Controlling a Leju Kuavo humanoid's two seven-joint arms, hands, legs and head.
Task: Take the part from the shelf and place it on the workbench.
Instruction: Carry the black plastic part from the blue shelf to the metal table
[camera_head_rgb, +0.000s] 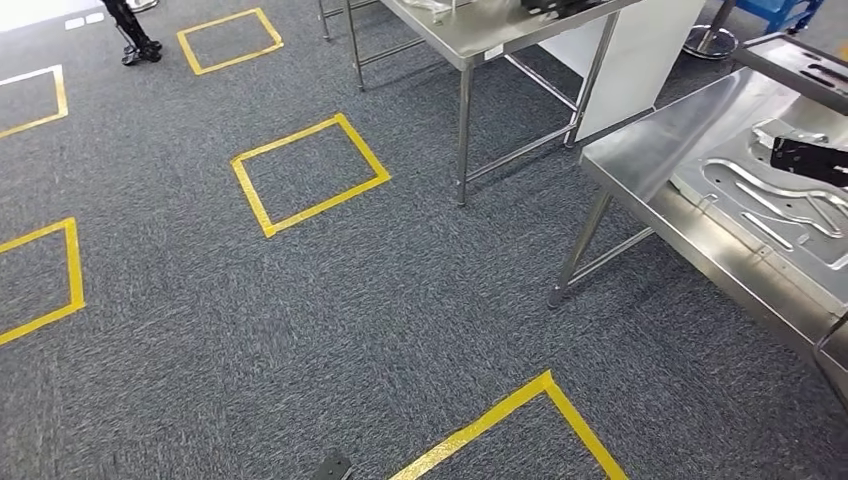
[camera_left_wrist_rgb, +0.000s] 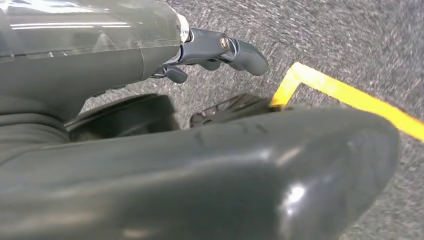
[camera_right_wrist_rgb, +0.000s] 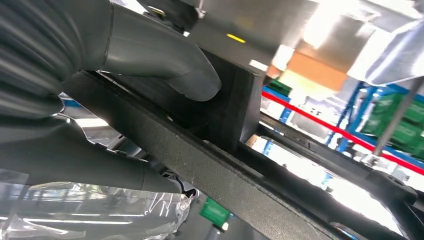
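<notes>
The part is a black, ribbed plastic piece (camera_right_wrist_rgb: 235, 105) with a long bar and a blocky end. My right hand (camera_right_wrist_rgb: 100, 80) grips it, the grey thumb (camera_right_wrist_rgb: 170, 62) pressing on the block. In the head view the black part (camera_head_rgb: 812, 160) hangs at the far right over the steel workbench (camera_head_rgb: 650, 145), just above a pressed silver panel (camera_head_rgb: 770, 205) that lies there. My left hand (camera_left_wrist_rgb: 150, 105) hangs over the carpet beside yellow tape (camera_left_wrist_rgb: 345, 92). Its dark fingers (camera_left_wrist_rgb: 240, 52) are apart from the thumb and hold nothing.
A second steel table (camera_head_rgb: 470, 45) with a white board (camera_head_rgb: 630, 70) leaning behind it stands further back. Yellow tape squares (camera_head_rgb: 308, 172) mark the grey carpet, one corner (camera_head_rgb: 545, 385) close in front. Dark legs (camera_head_rgb: 135, 40) stand at the far left. Blue racks (camera_right_wrist_rgb: 400, 115) show behind the part.
</notes>
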